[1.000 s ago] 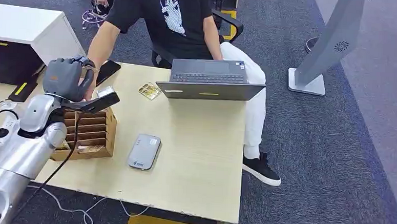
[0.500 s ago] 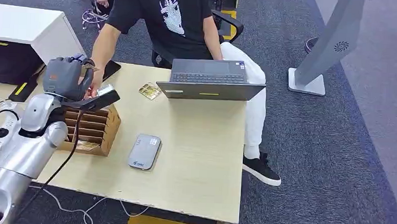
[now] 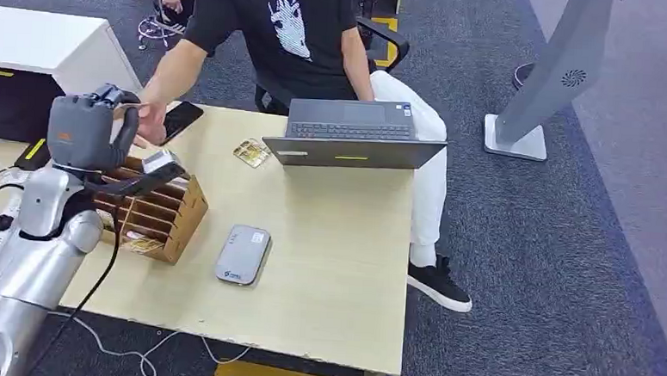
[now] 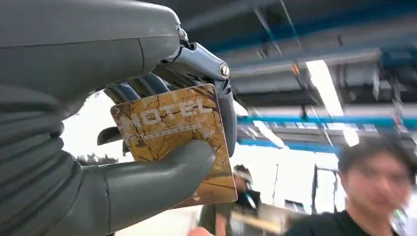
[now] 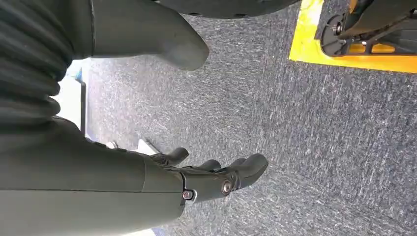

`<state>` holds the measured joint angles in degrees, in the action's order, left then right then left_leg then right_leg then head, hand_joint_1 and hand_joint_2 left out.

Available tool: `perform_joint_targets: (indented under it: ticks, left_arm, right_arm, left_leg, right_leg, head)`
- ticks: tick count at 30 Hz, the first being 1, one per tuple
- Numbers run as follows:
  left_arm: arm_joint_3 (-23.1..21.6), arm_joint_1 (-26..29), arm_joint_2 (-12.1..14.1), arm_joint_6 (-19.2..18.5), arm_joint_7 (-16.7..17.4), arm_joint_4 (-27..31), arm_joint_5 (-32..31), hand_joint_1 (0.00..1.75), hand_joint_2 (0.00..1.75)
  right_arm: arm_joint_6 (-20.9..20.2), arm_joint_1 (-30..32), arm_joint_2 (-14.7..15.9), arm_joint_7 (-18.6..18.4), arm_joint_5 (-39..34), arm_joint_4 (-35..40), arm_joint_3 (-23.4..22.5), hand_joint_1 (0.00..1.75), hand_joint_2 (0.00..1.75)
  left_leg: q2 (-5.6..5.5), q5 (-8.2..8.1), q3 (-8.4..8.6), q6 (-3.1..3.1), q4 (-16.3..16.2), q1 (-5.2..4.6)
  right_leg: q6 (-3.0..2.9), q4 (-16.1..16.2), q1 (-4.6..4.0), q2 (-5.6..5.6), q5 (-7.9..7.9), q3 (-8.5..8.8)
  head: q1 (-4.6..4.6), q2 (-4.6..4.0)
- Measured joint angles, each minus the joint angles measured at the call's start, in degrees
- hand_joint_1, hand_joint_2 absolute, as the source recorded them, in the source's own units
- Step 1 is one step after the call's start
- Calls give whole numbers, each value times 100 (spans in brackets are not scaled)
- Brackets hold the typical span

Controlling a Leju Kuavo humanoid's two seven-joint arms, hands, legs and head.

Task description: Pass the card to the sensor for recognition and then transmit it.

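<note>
My left hand [image 3: 87, 132] is raised over the table's left end, above a cardboard slotted box [image 3: 154, 217]. In the left wrist view its thumb [image 4: 162, 177] and fingers pinch a gold-brown card [image 4: 169, 123] printed "MOTEL". The grey card sensor [image 3: 242, 255] lies flat on the table, to the right of the box and well apart from my left hand. A person's hand [image 3: 150, 123] reaches in close beside my left hand. My right hand [image 5: 147, 182] hangs over the carpet, fingers apart, holding nothing.
The person sits behind the wooden table [image 3: 343, 266], with an open laptop [image 3: 354, 133] in front of them. A second gold card [image 3: 251, 153] and a black phone [image 3: 181, 118] lie near the far edge. A white cabinet [image 3: 45, 44] stands at the left.
My left hand has moved up with the card. The cardboard box has turned and shifted on the table. The person's hand is still reaching in near the box, beside my left hand.
</note>
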<state>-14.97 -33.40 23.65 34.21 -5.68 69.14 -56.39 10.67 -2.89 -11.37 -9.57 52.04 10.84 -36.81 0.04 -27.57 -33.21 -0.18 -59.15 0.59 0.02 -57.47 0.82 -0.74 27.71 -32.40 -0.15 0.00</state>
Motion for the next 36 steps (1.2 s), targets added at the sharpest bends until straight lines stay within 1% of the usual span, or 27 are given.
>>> perform_joint_targets:
  ticks: [2,6,9,12,14,16,18,24,26,32,36]
  left_arm:
    - [192,-1,17,41,0,63,-20,175,175]
    - [332,1,24,78,-17,144,-83,175,175]
    - [463,36,15,418,-24,319,-357,175,175]
    - [679,81,-29,542,-22,566,-654,175,175]
    - [841,153,-94,540,-41,740,-872,175,175]
    - [979,208,-184,542,-123,841,-953,175,175]
    - [1134,255,-289,542,-293,931,-1040,175,175]
    - [1538,375,-590,590,-638,1141,-1143,175,175]
    - [1650,407,-673,594,-678,1176,-1150,175,175]
    - [1766,442,-791,594,-693,1202,-1152,175,175]
    - [1824,445,-870,594,-828,1204,-1173,175,175]
  right_arm:
    - [2,-1,0,0,-4,0,-2,0,175]
    - [11,-1,0,-2,-7,2,-4,0,175]
    - [35,0,-2,-4,4,0,-26,0,175]
    - [79,-1,-2,-9,20,0,-50,0,175]
    - [92,-2,-2,-13,26,0,-57,0,175]
    - [98,-2,-2,-13,37,2,-57,0,175]
    - [107,-1,-2,-15,83,0,-61,0,175]
    - [166,-2,-2,-44,118,2,-85,0,175]
    - [170,-2,-2,-46,118,2,-87,0,175]
    - [173,-2,-2,-48,118,0,-92,0,175]
    - [170,-2,-2,-57,127,2,-98,0,175]
  left_leg:
    - [0,0,1,0,0,0]
    - [-1,1,0,0,0,0]
    - [-1,1,0,-1,0,0]
    - [0,0,0,0,0,-1]
    - [0,0,0,0,0,-2]
    - [-1,0,0,0,0,-2]
    - [-1,0,0,0,0,-2]
    - [-1,0,1,0,0,-1]
    - [-2,0,2,0,0,-1]
    - [-2,1,1,-1,0,-1]
    - [-2,1,1,-1,0,-1]
  right_leg:
    - [0,0,0,0,0,0]
    - [0,0,0,1,0,1]
    - [0,0,0,0,0,1]
    - [0,0,1,0,0,1]
    - [1,0,1,0,1,1]
    - [1,0,1,0,0,1]
    - [1,0,1,0,0,1]
    - [1,0,1,1,0,3]
    - [0,0,1,2,0,3]
    - [0,0,0,2,0,4]
    - [1,0,1,2,0,4]
  head:
    - [0,0]
    - [0,-2]
    - [0,0]
    - [2,0]
    - [0,0]
    - [0,-2]
    - [0,0]
    - [0,0]
    - [-2,0]
    - [2,0]
    - [0,0]
